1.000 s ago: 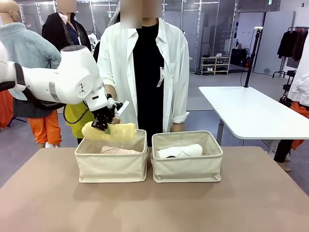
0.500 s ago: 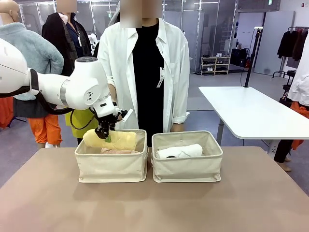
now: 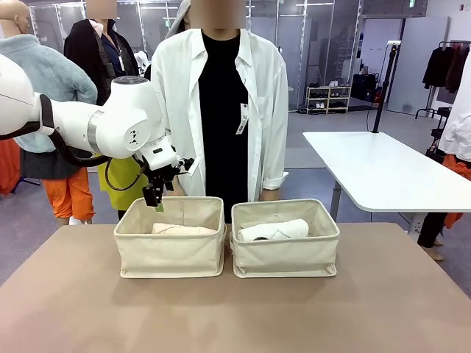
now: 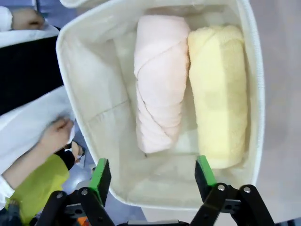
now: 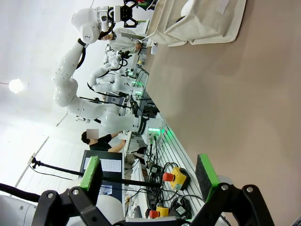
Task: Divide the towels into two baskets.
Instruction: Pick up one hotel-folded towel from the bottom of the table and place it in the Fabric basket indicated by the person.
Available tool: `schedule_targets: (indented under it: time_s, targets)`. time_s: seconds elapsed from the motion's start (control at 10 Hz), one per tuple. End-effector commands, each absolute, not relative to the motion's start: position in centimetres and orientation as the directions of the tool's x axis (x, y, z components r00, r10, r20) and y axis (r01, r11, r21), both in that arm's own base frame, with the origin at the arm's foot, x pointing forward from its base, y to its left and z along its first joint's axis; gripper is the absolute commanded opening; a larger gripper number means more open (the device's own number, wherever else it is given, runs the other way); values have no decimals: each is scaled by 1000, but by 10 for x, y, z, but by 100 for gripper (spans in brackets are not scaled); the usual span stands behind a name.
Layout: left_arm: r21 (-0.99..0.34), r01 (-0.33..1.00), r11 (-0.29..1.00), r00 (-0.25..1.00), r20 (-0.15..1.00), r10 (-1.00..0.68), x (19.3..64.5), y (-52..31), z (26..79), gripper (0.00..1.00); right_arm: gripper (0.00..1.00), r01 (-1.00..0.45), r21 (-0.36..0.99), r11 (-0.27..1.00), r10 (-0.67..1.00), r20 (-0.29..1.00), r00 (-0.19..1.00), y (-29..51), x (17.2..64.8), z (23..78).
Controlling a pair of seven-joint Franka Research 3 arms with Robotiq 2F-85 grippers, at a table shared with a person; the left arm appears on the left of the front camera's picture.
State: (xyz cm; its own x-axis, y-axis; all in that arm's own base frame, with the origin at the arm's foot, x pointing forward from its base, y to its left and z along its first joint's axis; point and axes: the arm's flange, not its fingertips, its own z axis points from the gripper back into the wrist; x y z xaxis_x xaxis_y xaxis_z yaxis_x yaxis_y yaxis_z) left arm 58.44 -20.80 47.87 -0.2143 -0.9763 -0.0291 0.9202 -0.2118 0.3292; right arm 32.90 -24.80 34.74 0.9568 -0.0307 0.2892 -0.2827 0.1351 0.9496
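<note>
A robot's left gripper [image 3: 154, 198] hangs spread and empty above the left canvas basket [image 4: 89, 113], where a pale pink towel roll [image 4: 157, 80] and a yellow one [image 4: 218, 89] lie side by side, touching. A white roll [image 3: 276, 229] sits in the right basket [image 3: 285, 254]. The right gripper [image 5: 149, 175] is spread too. No lettering is legible.

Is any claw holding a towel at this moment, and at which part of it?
No. The left claw is open above the basket, the yellow towel lying free inside. The right claw is open too.

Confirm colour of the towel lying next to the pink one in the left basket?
Yellow towel, clearest in the left wrist view.
</note>
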Motion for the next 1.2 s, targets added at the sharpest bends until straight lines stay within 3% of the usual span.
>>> schedule_targets:
  time_s: [0.0,0.8,0.9,1.0,1.1]
  targets:
    - [324,903,-280,-285,-34,-958,587,-210,471,88,100,-280,950,139,-31,287,957,-247,327,350]
    - [315,910,-269,-270,-41,-962,585,-215,469,89,100,-280,950,139,-31,287,957,-247,327,350]
    - [303,940,-159,-195,95,-976,579,-195,506,89,100,-280,950,139,-31,287,957,-247,327,350]
    - [197,980,-14,-87,366,-927,568,-166,537,89,100,-280,950,139,-31,287,957,-247,327,350]
    - [67,997,34,-8,546,-837,555,-133,555,89,100,-280,950,139,-31,287,957,-247,327,350]
